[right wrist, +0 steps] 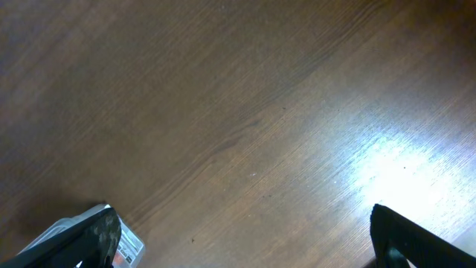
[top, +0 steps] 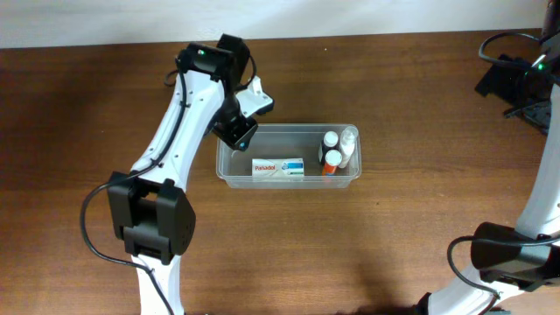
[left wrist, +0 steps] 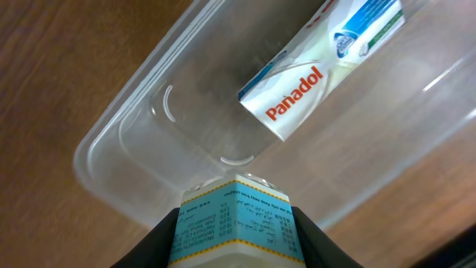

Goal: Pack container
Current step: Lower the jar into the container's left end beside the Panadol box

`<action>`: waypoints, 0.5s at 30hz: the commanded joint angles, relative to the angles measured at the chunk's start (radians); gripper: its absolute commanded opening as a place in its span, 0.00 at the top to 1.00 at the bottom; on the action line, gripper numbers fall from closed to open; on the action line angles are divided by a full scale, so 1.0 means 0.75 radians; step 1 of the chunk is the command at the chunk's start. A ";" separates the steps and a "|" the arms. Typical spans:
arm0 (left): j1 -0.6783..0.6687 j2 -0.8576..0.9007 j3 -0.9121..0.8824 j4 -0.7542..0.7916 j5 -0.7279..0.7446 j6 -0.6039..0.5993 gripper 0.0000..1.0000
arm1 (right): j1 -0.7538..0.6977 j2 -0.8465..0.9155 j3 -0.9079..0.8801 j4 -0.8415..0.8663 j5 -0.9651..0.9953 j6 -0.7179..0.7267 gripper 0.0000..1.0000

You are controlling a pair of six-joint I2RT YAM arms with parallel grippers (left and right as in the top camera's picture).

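Note:
The container (top: 229,176) is a clear rectangular tub in the middle of the table. A white Panadol box (top: 278,168) lies flat along its near wall. At its right end stand three small bottles (top: 332,158), one with an orange band. My left gripper (top: 239,133) hangs over the tub's left end. In the left wrist view it (left wrist: 234,225) is shut on a small white item with a blue printed label (left wrist: 236,216), held above the container's bare floor (left wrist: 193,126), left of the Panadol box (left wrist: 312,74). My right gripper (right wrist: 245,249) stands open over bare wood.
The right arm (top: 525,74) rests at the table's far right corner, well away from the tub. Part of the tub shows at the lower left of the right wrist view. Brown wooden table (top: 394,236) lies all around.

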 commanded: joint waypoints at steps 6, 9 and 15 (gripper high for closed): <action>-0.020 -0.008 -0.127 0.124 0.031 0.170 0.62 | -0.008 0.005 0.002 -0.007 0.007 0.011 0.02; -0.041 -0.008 -0.154 0.171 0.030 0.221 0.62 | -0.008 0.005 0.002 -0.007 0.007 0.011 0.01; -0.069 -0.008 -0.240 0.264 0.029 0.316 0.62 | -0.008 0.005 0.002 -0.007 0.007 0.011 0.02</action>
